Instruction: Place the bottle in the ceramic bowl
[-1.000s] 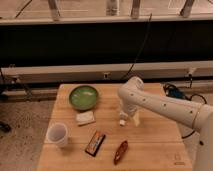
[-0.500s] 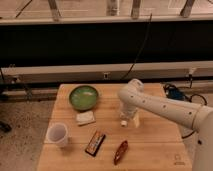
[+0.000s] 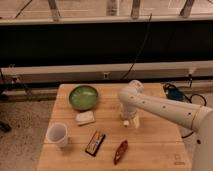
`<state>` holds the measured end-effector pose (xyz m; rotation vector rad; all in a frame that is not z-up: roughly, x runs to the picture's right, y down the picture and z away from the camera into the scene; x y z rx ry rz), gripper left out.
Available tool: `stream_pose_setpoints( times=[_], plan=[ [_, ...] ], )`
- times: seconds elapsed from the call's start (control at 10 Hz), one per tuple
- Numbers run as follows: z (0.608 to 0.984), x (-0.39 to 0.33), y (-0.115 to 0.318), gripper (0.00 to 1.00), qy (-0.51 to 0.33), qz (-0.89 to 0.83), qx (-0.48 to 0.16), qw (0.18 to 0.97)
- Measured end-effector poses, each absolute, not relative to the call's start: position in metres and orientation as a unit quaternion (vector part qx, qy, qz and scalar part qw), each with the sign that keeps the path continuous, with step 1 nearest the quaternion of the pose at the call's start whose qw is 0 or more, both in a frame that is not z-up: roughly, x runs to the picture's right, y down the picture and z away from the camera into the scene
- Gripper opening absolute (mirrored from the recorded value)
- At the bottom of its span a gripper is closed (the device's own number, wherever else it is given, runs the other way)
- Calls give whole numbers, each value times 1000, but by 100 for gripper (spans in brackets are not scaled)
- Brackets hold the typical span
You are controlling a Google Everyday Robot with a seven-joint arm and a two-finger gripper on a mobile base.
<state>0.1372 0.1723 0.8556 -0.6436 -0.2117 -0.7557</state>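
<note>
The green ceramic bowl (image 3: 83,97) sits at the back left of the wooden table (image 3: 160,145). The small white bottle (image 3: 136,121) with a pale yellowish label stands near the table's middle, to the right of the bowl. My gripper (image 3: 127,120) hangs down from the white arm (image 3: 165,109), right at the bottle's left side and low over the table. The gripper partly hides the bottle, and I cannot tell whether it holds it.
A flat whitish bar (image 3: 85,118) lies just in front of the bowl. A translucent white cup (image 3: 57,134) stands at the front left. A dark snack bar (image 3: 95,143) and a reddish-brown packet (image 3: 120,151) lie near the front edge. Cables lie right of the table.
The gripper has shifted slightly at the bottle in the middle of the table. The bowl, cup and bars have not moved.
</note>
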Motion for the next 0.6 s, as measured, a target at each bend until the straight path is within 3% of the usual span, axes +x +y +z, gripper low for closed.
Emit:
stream_pose_setpoints(
  times=[0.2, 0.6],
  plan=[
    [856, 137, 174, 78, -102, -364, -309, 873],
    [857, 136, 177, 42, -104, -369, -308, 871]
  ],
)
